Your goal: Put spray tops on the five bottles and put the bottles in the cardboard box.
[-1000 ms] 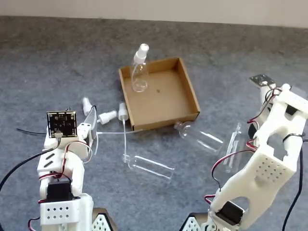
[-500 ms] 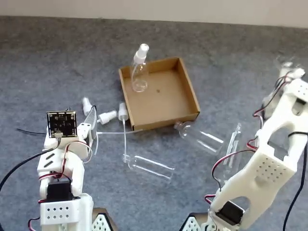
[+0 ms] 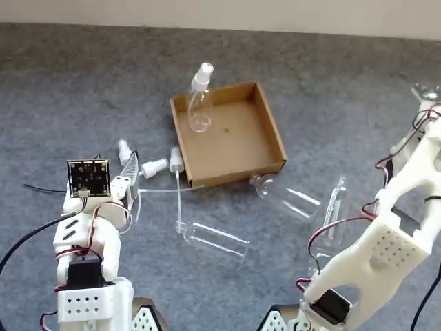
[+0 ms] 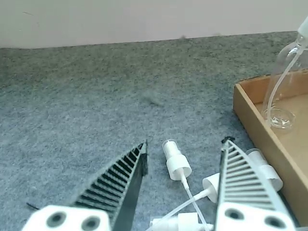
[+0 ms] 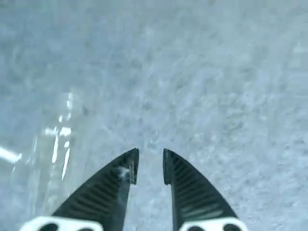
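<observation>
High view: the grey carpet carries the cardboard box, ahead of the left pincer and off to one side, with one capped bottle standing in its far corner. Bare bottles lie on their sides between the arms. The left pincer is part open above a loose spray top, with others crowded just beside it. The right pincer is nearly closed on nothing, beside a bare bottle. Closing left could snag the neighbouring dip tubes, and the round bottles may roll when nudged.

The right gripper, its 2 jaws slightly parted, hangs above grey carpet; a clear bottle lies beside it.
</observation>
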